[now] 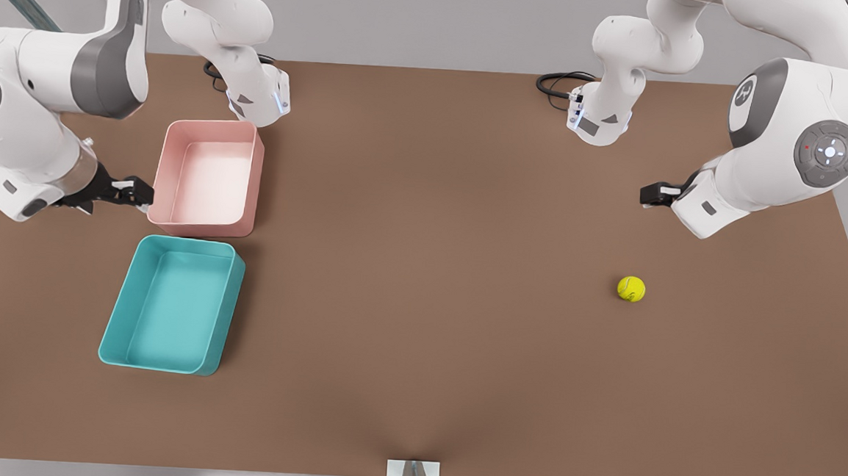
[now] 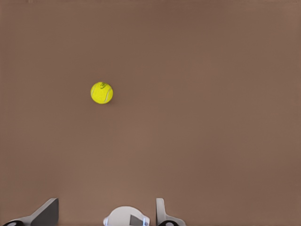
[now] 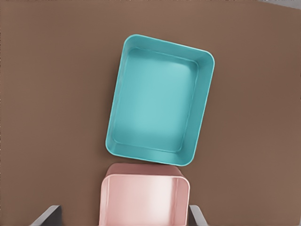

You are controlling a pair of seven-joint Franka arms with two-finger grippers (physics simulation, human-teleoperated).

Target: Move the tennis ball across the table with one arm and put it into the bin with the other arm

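Fingers on both arms hold nothing. Left gripper (image 1: 646, 194), on the front view's right, hangs above the worktop (image 1: 422, 267) on the far side of the tennis ball (image 1: 631, 289), and in the left wrist view its two fingers (image 2: 162, 213) stand spread apart with bare brown surface between them. Right gripper (image 1: 132, 192), on the front view's left, hovers just beside the left wall of the pink bin (image 1: 208, 178); its fingers also look parted, their tips (image 3: 47, 214) well apart on either side of that bin in the right wrist view.

That split seems deliberate: the ball lies far right, the bins far left, so one arm waits over the ball and the other by the bins to receive it. Neither has begun a grasp yet.

Resting alone on the worktop, right of centre and towards the near edge, the ball is well apart from both bins. It is small, fuzzy, yellow-green, with faint pale seams. A teal bin (image 1: 173, 304) lies just nearer than the pink one, both empty.
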